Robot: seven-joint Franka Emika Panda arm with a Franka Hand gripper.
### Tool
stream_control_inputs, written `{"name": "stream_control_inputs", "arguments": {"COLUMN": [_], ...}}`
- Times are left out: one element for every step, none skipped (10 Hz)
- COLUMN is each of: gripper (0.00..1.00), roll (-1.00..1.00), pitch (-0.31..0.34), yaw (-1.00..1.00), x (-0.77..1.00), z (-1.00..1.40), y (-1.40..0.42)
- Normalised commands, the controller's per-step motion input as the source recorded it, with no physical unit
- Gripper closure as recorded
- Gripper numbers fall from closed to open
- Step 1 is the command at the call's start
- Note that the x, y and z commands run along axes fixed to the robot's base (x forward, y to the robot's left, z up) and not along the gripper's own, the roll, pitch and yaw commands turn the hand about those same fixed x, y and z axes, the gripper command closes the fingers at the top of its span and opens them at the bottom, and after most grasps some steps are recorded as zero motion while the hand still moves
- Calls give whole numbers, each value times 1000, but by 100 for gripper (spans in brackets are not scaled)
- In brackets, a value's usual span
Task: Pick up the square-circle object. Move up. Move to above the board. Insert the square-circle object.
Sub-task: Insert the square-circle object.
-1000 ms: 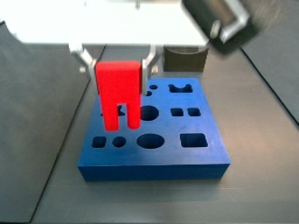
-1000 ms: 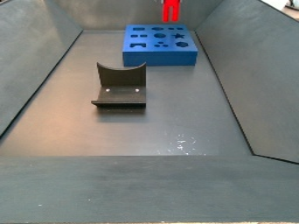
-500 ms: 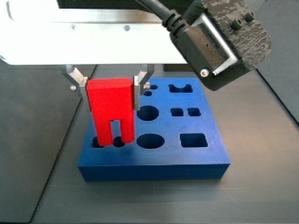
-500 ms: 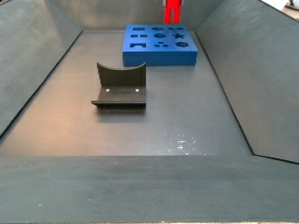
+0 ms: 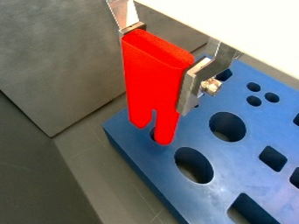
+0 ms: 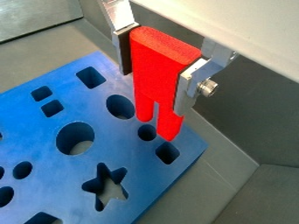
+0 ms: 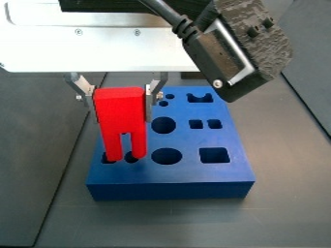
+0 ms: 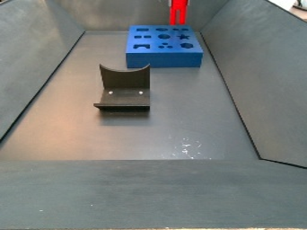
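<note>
The gripper [image 7: 118,90] pinches the matte red, slotted square-circle object [image 7: 119,121] upright, legs meeting the matte blue board [image 7: 207,172].

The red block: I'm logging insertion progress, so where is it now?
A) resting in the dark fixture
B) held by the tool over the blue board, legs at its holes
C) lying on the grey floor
B: the tool grips the red block, legs down at the blue board.

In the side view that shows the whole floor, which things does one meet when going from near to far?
Fixture → board → square-circle object, held by the gripper at the board's far edge.
</note>
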Motion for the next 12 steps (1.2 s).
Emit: {"name": "stream_control_inputs", "arguments": {"gripper": [100,100,100,100,100,100,100,100,100,100,100,100], "roll": [-24,0,0,0,-19,-57,-44,-46,-23,0,14,27], "pitch": [-24,-6,0,-11,-21,-19,-26,-31,-34,-60,-83,-60], "yaw": [-9,-40,-60,0,-9,-11,-3,-14,0,0,0,0], "x": [-69,0,0,0,0,-31,0,-40,-23,-37,-31,0], "z": [0,0,0,0,0,0,-23,-23,-80,-183,-243,-203], "y": [14,0,0,63,49,131,86,97,94,0,-17,-46]}}
